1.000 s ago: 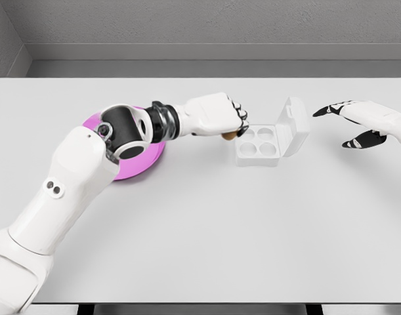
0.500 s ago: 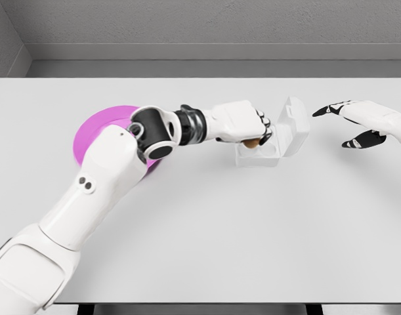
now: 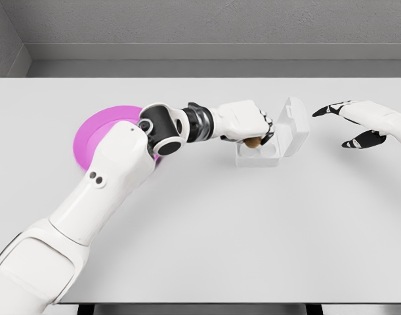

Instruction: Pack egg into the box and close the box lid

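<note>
Your egg (image 3: pixel 252 142) shows as a small brown shape under the curled fingers (image 3: pixel 266 128) of the left hand (image 3: pixel 246 123), which grips it right over the box (image 3: pixel 259 153). It sits low at the near-left part of the tray, but you cannot tell from this view whether it rests in a cup or hangs just above one, since the hand covers most of the tray. The box stands open on the counter (image 3: pixel 253 236), its lid (image 3: pixel 293 125) raised nearly upright on the right side, just beside the hand's knuckles. Behind the left forearm lies the pink plate (image 3: pixel 98 128), partly hidden by the elbow; no other egg shows on the part you can see. Your right hand (image 3: pixel 361 121) hovers well apart to the right of the box, its fingers spread and holding nothing. By my reading you are at the placing step: the egg has reached the box but is not yet released. Left to do are letting go, clearing the left hand from the tray, and swinging the lid down shut. The right hand looks well placed for that push, as the lid's back faces it.
</note>
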Robot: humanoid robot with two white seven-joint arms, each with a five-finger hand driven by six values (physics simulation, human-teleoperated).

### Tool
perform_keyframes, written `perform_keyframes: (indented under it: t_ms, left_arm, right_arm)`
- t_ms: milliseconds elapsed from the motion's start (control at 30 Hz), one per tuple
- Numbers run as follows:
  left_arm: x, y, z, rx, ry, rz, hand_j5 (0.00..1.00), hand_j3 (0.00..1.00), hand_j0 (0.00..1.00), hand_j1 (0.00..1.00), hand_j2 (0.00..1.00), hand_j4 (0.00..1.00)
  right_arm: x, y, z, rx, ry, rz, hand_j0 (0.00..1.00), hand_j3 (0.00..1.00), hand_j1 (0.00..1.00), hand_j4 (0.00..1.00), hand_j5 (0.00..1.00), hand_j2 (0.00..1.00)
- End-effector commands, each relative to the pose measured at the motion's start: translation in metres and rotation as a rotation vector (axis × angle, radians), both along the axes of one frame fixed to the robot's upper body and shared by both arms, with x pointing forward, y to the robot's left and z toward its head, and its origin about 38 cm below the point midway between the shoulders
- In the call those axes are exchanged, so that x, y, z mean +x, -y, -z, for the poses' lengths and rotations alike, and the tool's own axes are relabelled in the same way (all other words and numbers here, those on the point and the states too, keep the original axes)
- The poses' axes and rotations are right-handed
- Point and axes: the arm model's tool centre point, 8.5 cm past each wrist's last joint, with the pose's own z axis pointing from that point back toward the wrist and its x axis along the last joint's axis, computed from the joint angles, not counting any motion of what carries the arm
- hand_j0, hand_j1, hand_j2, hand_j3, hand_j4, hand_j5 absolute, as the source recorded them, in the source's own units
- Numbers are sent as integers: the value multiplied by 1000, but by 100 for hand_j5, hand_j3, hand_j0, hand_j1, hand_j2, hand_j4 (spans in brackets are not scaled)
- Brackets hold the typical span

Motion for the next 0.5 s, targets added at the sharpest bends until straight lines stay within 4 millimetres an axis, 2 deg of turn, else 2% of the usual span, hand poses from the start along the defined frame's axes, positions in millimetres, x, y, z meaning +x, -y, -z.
perform_keyframes:
  t_ms: [0,467]
  left_arm:
    - [1,0,2,-1,-11,-6,41,41,41,41,41,41]
    - [8,-2,4,19,-14,-18,43,43,43,43,43,43]
  right_arm:
    - [0,1,-1,3,0,2,85,85,85,85,85,85]
    - [-1,2,-2,-2,1,3,85,85,85,85,85,85]
